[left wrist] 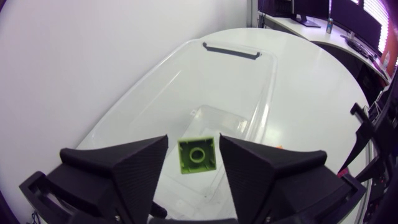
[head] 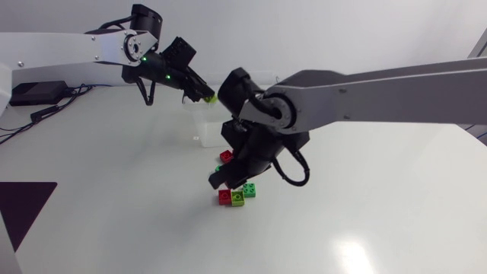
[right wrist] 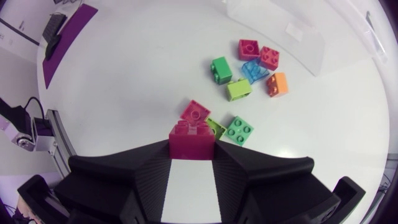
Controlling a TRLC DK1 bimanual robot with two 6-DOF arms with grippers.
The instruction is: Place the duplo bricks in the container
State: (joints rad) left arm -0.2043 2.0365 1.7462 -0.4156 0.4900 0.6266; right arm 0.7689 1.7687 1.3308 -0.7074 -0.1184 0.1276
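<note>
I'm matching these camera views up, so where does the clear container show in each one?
Head view: the clear container stands near the middle, under the lime brick and partly behind the right arm.
Left wrist view: it lies ahead of the left gripper, under that brick.
Right wrist view: one corner, beyond the loose bricks.
Shared landmark: the lime brick, in head and left wrist views.

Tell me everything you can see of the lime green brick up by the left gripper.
The lime green brick is a small square block of glossy plastic, seen end on: a square rim around one round ring, apparently its hollow underside. It sits slightly tilted between the fingers of the left gripper, which stand wider than the brick, with a sliver of gap on each side, so nothing visibly touches it. It is in the air above the open clear container.
</note>
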